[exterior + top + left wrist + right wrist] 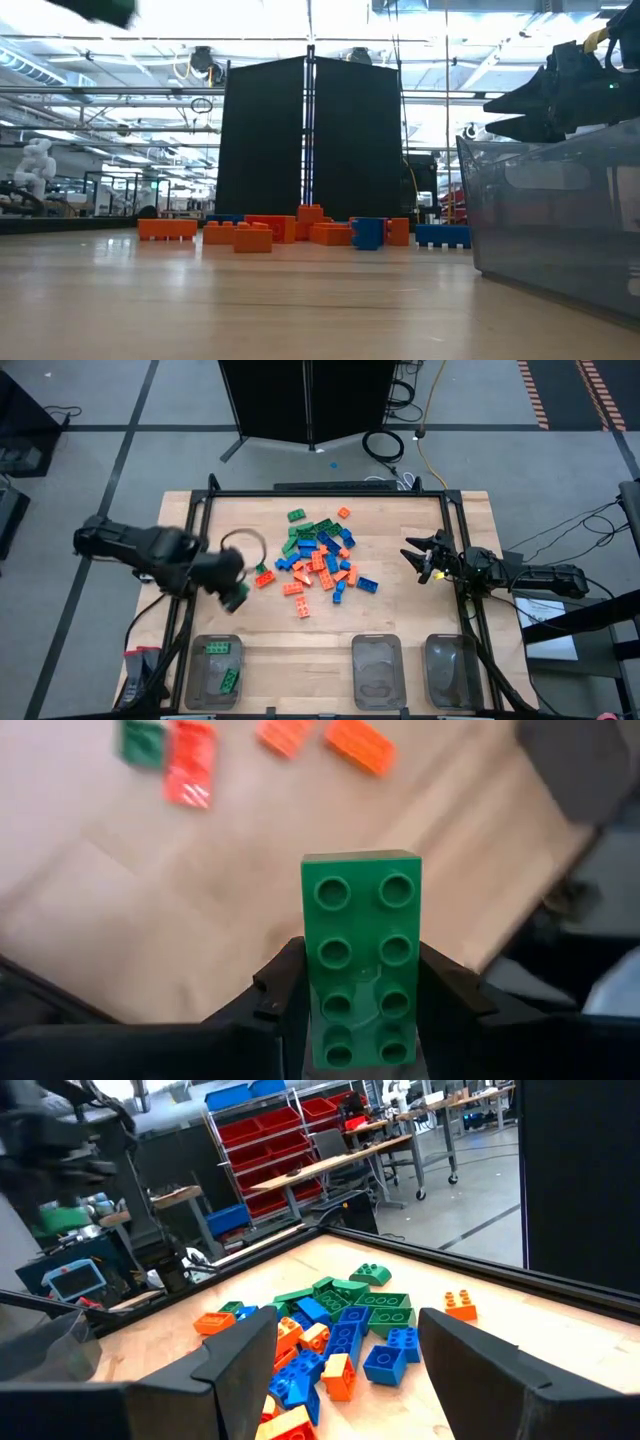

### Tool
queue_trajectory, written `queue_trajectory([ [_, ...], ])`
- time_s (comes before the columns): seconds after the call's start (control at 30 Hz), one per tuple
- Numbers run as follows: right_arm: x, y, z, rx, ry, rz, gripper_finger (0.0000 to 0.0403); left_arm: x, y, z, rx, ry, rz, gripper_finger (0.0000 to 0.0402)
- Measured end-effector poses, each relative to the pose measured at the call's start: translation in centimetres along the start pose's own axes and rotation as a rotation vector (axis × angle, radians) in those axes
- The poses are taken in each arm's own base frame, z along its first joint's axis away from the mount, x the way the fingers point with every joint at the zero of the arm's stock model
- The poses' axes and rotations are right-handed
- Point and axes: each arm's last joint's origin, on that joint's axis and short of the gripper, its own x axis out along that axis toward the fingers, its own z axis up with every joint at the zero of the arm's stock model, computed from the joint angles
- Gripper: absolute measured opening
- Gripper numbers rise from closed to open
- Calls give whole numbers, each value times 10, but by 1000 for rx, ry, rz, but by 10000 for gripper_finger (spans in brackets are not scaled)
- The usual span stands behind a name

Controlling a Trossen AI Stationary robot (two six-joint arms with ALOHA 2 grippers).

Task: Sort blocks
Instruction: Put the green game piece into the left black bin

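A pile of green, orange and blue blocks [320,555] lies at the table's middle. My left gripper [237,594] hovers left of the pile, pointing steeply down, shut on a green eight-stud block [360,920]. A small green block [266,569] and an orange one [264,581] lie just beside it on the table. My right gripper [415,555] stands open and level at the pile's right side, with nothing between its fingers [347,1325]. My left gripper pinches the green block's two long sides [312,982] between its two fingers [280,995], at the end nearest the wrist. The fingers come from above, slanting down, and lie along the block's sides. The block sticks out past the fingertips, studs showing, lifted clear of the table.
Three clear trays stand along the near edge: the left one [196,682] holds two green blocks, then the middle one [377,672] and the right one [452,672]. A dark rail frame [330,490] borders the table. Bare wood lies between the pile and the trays.
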Motion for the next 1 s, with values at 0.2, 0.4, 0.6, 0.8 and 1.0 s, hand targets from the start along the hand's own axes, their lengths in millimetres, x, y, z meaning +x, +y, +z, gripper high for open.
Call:
queue_trajectory([
  [0.2, 0, 0, 0, 37, 0, 0, 238, 19, -28, -43, 194, 110, 42, 128],
  [0.4, 0, 0, 0, 53, 0, 0, 238, 47, -58, -77, 338, 184, 25, 128],
  [0.6, 0, 0, 0, 53, 0, 0, 238, 76, -75, -96, 403, 218, 69, 128],
  [0.8, 0, 0, 0, 53, 0, 0, 238, 89, -79, -121, 404, 249, 111, 128],
  [1.0, 0, 0, 0, 53, 0, 0, 238, 99, -72, -150, 311, 291, 114, 128],
])
